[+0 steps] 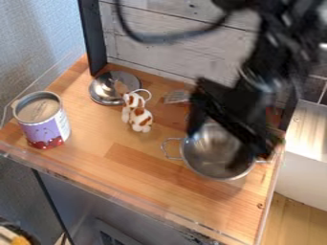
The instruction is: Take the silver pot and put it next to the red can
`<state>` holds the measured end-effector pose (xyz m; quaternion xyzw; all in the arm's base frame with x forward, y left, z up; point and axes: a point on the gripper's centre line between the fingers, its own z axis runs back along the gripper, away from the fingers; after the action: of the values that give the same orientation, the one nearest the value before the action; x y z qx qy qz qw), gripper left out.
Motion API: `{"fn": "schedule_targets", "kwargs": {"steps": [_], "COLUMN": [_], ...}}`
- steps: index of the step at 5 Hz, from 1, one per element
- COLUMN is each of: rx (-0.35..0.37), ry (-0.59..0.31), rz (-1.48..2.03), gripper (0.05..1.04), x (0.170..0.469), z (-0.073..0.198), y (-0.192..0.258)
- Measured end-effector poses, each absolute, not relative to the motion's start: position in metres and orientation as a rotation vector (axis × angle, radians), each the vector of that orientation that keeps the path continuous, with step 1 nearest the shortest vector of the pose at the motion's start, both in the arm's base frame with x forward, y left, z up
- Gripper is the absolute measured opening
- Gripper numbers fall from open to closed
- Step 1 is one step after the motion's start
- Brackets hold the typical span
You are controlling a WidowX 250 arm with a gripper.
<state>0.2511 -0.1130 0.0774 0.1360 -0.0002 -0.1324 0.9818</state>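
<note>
Over the silver pot, my black gripper [227,138] hangs open, one finger above the pot's left back rim and the other by its right side. The silver pot [214,161] stands upright on the right part of the wooden counter, a wire handle sticking out at its left; the gripper hides part of its rim and inside. I cannot tell whether the fingers touch it. At the far left stands an open can [43,122] with a purple and white label and a red band at its bottom.
A silver lid [115,88] lies at the back left. A brown-and-white toy animal [137,114] is between the can and the pot, with a slotted metal utensil [176,97] behind. A wooden wall [166,36] bounds the back.
</note>
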Motion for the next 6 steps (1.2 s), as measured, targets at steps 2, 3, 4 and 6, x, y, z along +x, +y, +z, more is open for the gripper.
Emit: {"fn": "schedule_targets", "kwargs": {"steps": [2,3,4,6], "rx": [0.346,0.364,0.377,0.383], "ry": [-0.026,-0.016,-0.006,0.046], "rz": [-0.386,-0.428,-0.462,-0.462], "gripper": [1.001,1.001,1.001,1.0], "x": [0.256,0.262,0.267,0.274], "z": [0.047,0.037,0.031,0.015], "y": [-0.142,-0.145,-0.147,-0.136]}}
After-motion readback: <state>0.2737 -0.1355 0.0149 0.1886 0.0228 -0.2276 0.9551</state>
